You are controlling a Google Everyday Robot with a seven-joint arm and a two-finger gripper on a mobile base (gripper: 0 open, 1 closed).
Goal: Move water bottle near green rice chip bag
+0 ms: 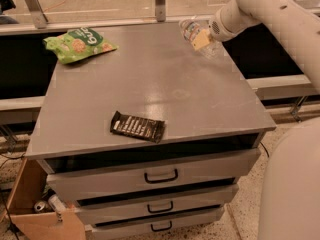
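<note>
The gripper [202, 40] hung above the far right corner of a grey three-drawer cabinet [165, 86], with speckled floor [247, 211] well below it and seemingly a metal-framed glass partition [160, 1] behind.

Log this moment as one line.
gripper: far right of table, shut on water bottle | green rice chip bag: far left | not yet near

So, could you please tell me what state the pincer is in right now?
Pincer: closed on the bottle, over the far right corner of the table.

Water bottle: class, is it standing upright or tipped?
Tipped. The water bottle slants, cap pointing up-left, at the far right corner of the table, the hand against its middle.
</note>
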